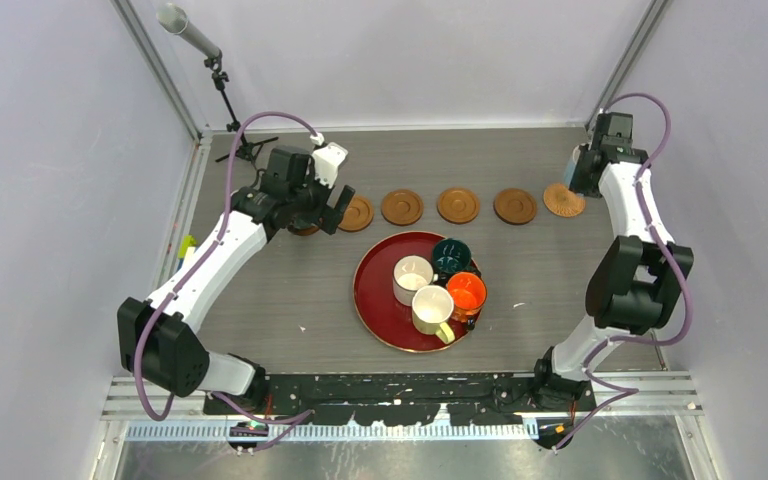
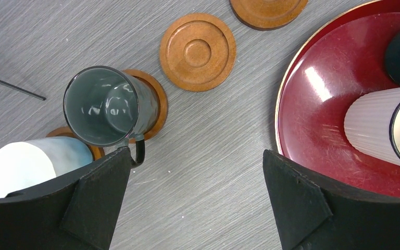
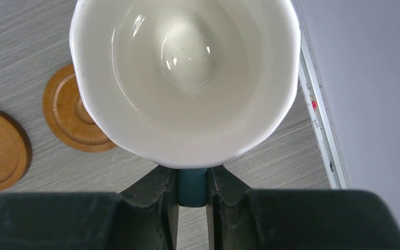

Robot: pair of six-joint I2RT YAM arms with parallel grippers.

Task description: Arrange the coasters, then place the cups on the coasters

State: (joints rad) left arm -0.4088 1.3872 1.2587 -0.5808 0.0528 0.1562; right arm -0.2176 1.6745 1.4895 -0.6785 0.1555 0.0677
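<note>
Right claw (image 3: 192, 176): clamped on light-blue mug (image 3: 187, 78) handle, at two o'clock of red tray (image 1: 374, 292), likely bound for end coaster (image 1: 563, 200). Left claw (image 2: 196, 156): gaping, empty, beside grey-green mug (image 2: 109, 104) seated on coaster (image 2: 159, 98).

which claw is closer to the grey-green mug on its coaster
Left. The left claw hangs open just by the grey-green mug; the right claw, shut on a cup, is far off to the mug's right.

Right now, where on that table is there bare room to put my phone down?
Bare tabletop lies right of the red tray, toward the right arm, and left of it, toward the left arm. The strip behind the coaster row is free too. Crowded: the tray's four cups and the row's left end under the left gripper.
</note>
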